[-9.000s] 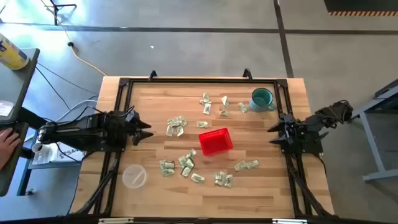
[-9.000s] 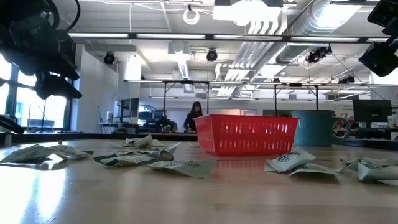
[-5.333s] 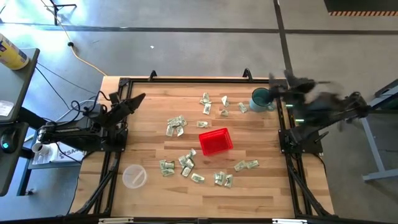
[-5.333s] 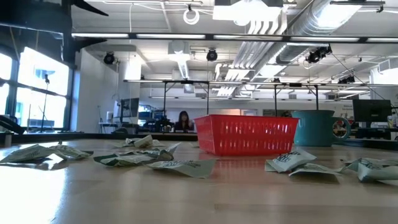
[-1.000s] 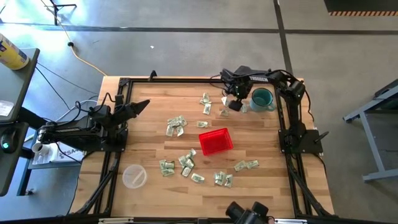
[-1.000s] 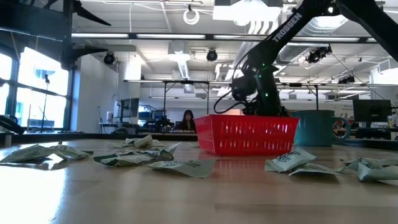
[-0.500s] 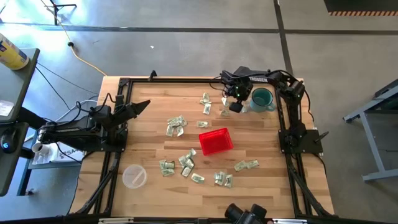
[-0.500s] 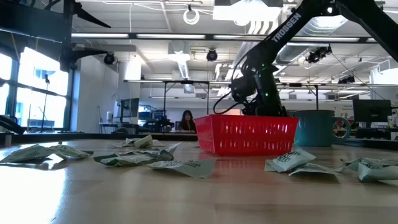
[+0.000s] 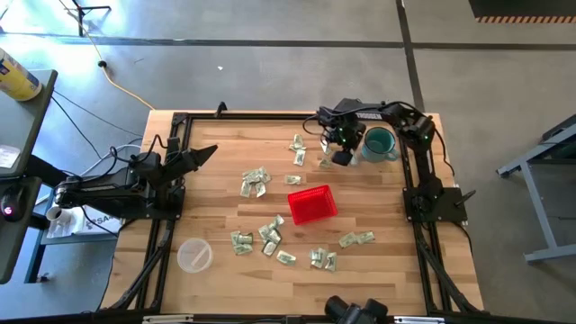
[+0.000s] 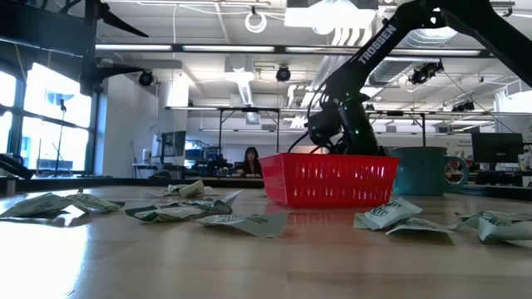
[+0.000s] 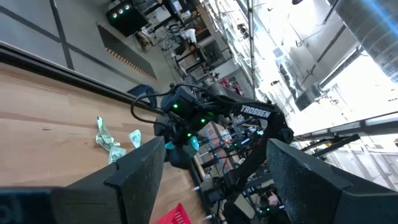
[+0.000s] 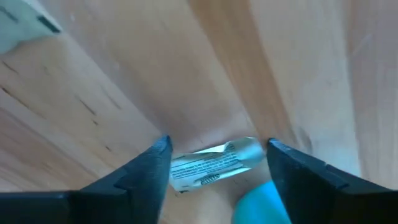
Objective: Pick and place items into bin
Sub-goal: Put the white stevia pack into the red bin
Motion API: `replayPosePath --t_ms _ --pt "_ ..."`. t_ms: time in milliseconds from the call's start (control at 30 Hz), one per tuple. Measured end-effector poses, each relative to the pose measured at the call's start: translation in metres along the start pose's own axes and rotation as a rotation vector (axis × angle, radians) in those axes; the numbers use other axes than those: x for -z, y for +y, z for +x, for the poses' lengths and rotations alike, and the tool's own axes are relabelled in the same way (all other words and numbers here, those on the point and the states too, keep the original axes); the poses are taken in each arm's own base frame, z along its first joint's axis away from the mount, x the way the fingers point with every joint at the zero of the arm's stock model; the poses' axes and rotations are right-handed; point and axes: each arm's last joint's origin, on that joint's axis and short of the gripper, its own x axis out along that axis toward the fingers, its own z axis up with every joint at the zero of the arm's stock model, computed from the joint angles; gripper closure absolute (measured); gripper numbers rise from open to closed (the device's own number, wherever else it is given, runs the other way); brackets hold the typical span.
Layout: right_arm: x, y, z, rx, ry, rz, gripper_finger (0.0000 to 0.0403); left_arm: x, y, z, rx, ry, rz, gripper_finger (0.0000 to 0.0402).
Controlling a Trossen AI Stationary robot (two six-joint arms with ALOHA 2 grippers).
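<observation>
Many pale green-and-white packets lie flat on the wooden table, in groups [image 9: 255, 183], [image 9: 270, 238], [image 9: 322, 259] around the red basket [image 9: 301, 195]. My right gripper [image 9: 342, 155] points steeply down at the far right, next to the teal mug [image 9: 379, 142]. Its wrist view shows it open [image 12: 217, 155], with one packet [image 12: 214, 163] lying on the wood between the fingertips. In the low view the basket [image 10: 332, 178] hides this gripper. My left gripper [image 9: 211, 150] waits open and level over the table's left edge [image 11: 211, 162]. My right gripper comes from above with one fingertip [image 12: 158, 158] at each end of the packet, which lies flat on the table. I cannot tell whether the fingertips touch it.
The teal mug stands close to the right gripper, on its right. More packets [image 9: 298, 150] lie just to its left. A clear plastic cup [image 9: 193, 256] lies at the near left. A black frame rail runs around the table's edge [image 9: 288, 115].
My right gripper has sunk a long way toward the packet beside the teal mug and has tipped more steeply downward. The packets and the basket lie where they were.
</observation>
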Motion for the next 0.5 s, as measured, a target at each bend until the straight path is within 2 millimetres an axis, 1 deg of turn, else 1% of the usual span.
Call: replayPosePath --t_ms 400,433,500 --pt "0.0055 0.0016 0.0031 -0.022 0.067 -0.056 0.0386 0.0000 0.0000 0.0000 0.000 0.000 0.001 0.0087" --pt "0.0053 0.0033 0.0030 -0.020 0.068 -0.066 0.0394 0.0001 0.0001 0.0000 0.000 0.000 0.001 0.0087" --pt "0.0045 0.0075 0.0029 -0.012 0.069 -0.082 0.0391 0.0001 0.0000 0.0000 0.000 0.000 0.001 0.0087"
